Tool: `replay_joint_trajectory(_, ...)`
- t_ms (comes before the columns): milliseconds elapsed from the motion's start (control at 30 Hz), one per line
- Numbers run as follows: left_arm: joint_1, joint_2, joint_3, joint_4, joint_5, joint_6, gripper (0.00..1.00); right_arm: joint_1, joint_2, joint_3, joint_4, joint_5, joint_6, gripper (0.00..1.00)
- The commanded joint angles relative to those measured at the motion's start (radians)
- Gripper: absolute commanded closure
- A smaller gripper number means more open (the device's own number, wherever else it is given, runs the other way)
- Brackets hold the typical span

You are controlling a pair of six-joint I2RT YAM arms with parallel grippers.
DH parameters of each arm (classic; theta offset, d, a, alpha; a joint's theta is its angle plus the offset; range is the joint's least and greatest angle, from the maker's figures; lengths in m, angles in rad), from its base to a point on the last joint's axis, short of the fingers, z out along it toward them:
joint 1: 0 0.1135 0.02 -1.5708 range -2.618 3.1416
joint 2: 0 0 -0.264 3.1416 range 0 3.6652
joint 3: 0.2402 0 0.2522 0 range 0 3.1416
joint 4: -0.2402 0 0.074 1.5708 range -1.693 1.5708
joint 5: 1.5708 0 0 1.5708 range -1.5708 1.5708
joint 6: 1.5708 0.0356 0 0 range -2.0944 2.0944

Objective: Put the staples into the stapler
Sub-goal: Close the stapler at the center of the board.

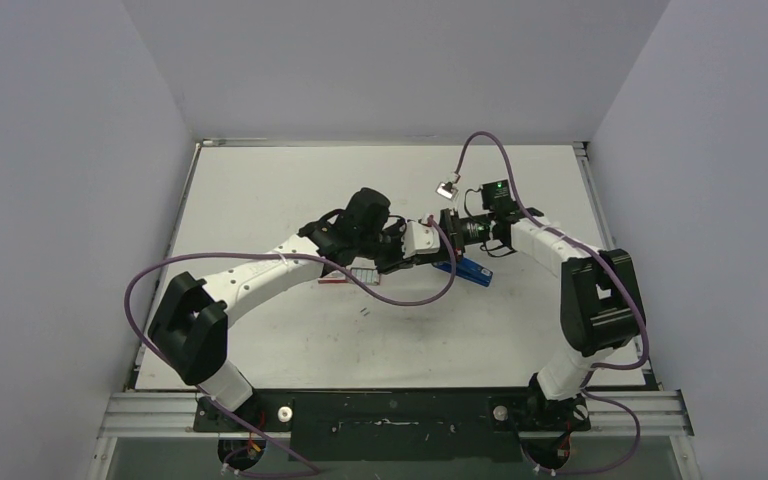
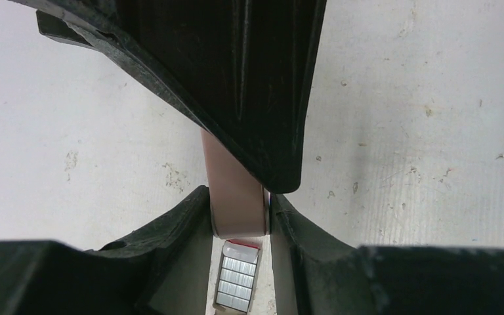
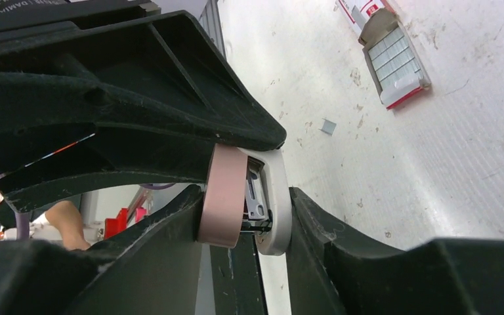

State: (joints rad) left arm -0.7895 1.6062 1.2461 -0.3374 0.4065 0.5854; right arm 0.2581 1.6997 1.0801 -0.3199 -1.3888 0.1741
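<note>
A small pink-and-white block (image 3: pixel 223 197) hangs above the table, with a metal channel and a black spring showing between its pink and white halves. My left gripper (image 2: pixel 238 216) is shut on the block (image 2: pixel 233 190) from one end. My right gripper (image 3: pixel 246 210) is shut on it from the other end, pink side on one finger and white side on the other. The open red-and-white box of staples (image 2: pixel 237 282) lies on the table below, with silvery strips showing inside (image 3: pixel 394 59). The slim blue stapler (image 1: pixel 470 270) lies on the table under my right gripper (image 1: pixel 438 232).
A loose bit of staple strip (image 3: pixel 328 126) lies on the table near the box. More loose staples (image 1: pixel 365 313) lie nearer the front. The purple cable of the left arm (image 1: pixel 400 295) loops over the table. Grey walls close in three sides.
</note>
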Motion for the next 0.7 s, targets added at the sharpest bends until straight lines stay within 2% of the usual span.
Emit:
replay_joint_trajectory(0,-0.004,-0.026,-0.001,0.040,-0.010,0.016,0.83,-0.009,-0.055,-0.023,0.159,-0.042,0.064,0.95)
replay_joint_trajectory(167,-0.005,-0.024,-0.005,0.042,-0.025,0.016,0.75,-0.011,-0.075,-0.043,0.199,-0.031,0.102,0.95)
replay_joint_trajectory(233,-0.005,-0.025,-0.007,0.042,-0.025,0.016,0.76,-0.011,-0.071,-0.041,0.204,-0.035,0.113,0.95)
replay_joint_trajectory(267,-0.005,-0.026,-0.008,0.043,-0.024,0.017,0.81,-0.011,-0.068,-0.040,0.206,-0.035,0.119,0.93)
replay_joint_trajectory(300,-0.005,-0.025,-0.009,0.042,-0.021,0.020,0.87,-0.011,-0.066,-0.039,0.208,-0.036,0.125,0.83)
replay_joint_trajectory(367,-0.006,-0.025,-0.008,0.038,-0.015,0.023,0.95,-0.009,-0.064,-0.035,0.209,-0.030,0.137,0.51)
replay_joint_trajectory(400,-0.006,-0.025,-0.006,0.038,-0.013,0.023,0.97,-0.005,-0.065,-0.033,0.209,-0.025,0.140,0.38)
replay_joint_trajectory(467,-0.009,-0.022,-0.002,0.036,-0.015,0.025,0.97,0.002,-0.066,-0.026,0.210,-0.017,0.150,0.20)
replay_joint_trajectory(533,-0.011,-0.022,0.000,0.037,-0.018,0.028,0.97,0.011,-0.064,-0.020,0.208,-0.014,0.155,0.13)
replay_joint_trajectory(667,-0.011,-0.021,-0.002,0.041,-0.027,0.026,0.97,0.017,-0.060,-0.016,0.201,-0.013,0.153,0.09)
